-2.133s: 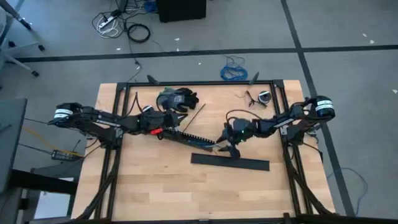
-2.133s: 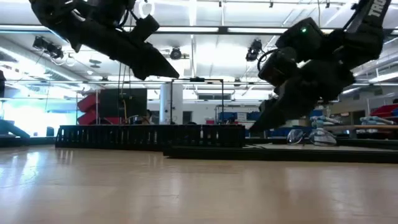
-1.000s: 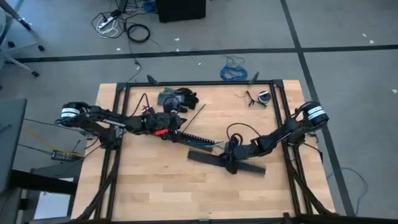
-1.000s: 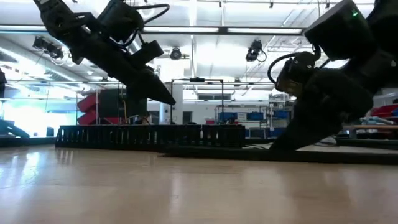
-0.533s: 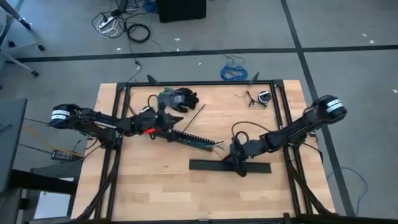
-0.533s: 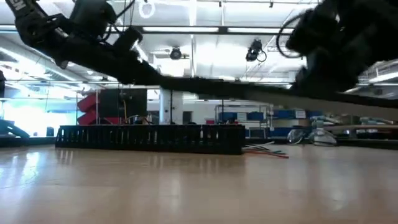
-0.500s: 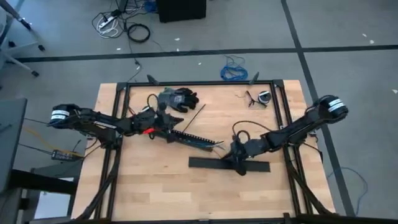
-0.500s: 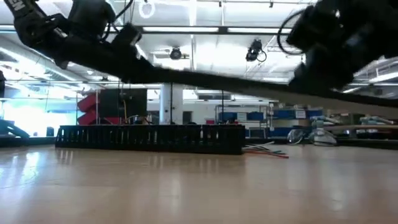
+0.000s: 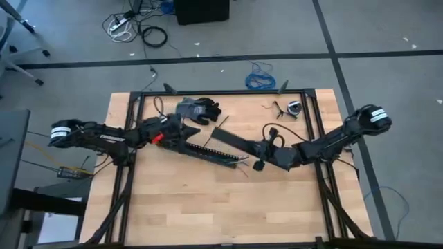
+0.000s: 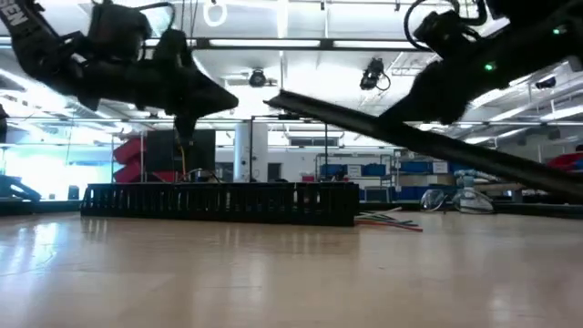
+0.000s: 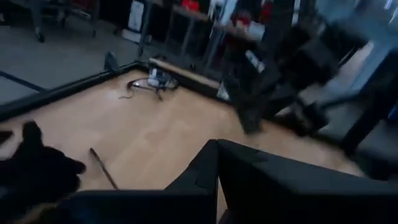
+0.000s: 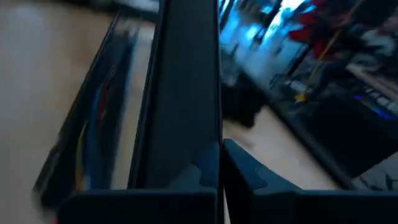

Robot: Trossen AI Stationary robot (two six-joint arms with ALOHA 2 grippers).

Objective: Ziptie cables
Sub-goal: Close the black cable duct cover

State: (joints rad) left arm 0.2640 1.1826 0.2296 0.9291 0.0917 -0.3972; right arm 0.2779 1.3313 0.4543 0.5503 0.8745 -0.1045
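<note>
Left end effector (image 9: 181,133): near the table's (image 9: 173,200) far edge, left of centre, just beside a black glove (image 9: 196,108); I cannot tell how its fingers stand.
Slotted black duct (image 9: 208,151): lies diagonally at mid-table.
Cables (image 10: 390,220): thin coloured wires on the table, at the duct's right end.
Right end effector (image 9: 266,151): right of centre, pinching a flat black strip (image 9: 235,140) held tilted above the table.

Pale smooth wooden table (image 9: 208,200), matt black plastic strip (image 9: 239,142), black cloth glove (image 9: 197,108)
</note>
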